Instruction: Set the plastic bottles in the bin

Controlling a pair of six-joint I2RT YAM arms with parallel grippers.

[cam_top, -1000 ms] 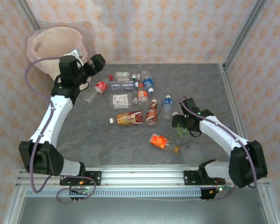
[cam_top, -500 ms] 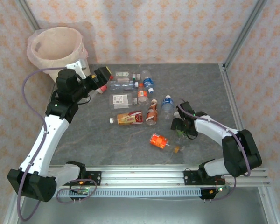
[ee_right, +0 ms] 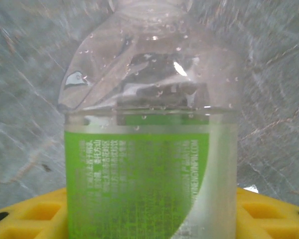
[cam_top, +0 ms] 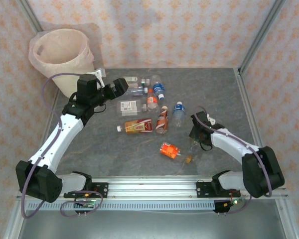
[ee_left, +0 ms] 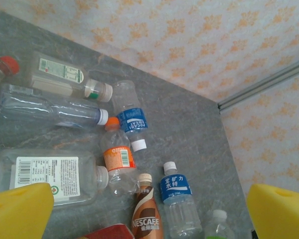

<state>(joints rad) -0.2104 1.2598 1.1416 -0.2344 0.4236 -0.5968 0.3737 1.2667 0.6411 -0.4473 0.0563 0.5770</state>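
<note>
The green-labelled bottle (ee_right: 139, 164) is on the right of the desk (cam_top: 99, 149), well apart from the bin (cam_top: 82, 64), so my right gripper (cam_top: 196, 133) is clamped on it. My wrist view shows that grip; overhead, my arm hides it. My left gripper (cam_top: 120, 85) hovers with its fingers apart over the other bottles (ee_left: 119, 159).

Top view: a fixed camera high behind the near edge looks down and forward over the whole grey table (cam_top: 104, 149), from the bin (cam_top: 65, 64) at far left to the patterned wall (cam_top: 164, 30). Left wrist view: hung at middling height, tilted towards the far right corner, sharing the blue-label bottle (ee_left: 177, 186) and orange-label bottle (ee_left: 117, 157) with the top view. Right wrist view: almost against a green-label bottle (ee_right: 139, 174), facing the tabletop behind it.
</note>
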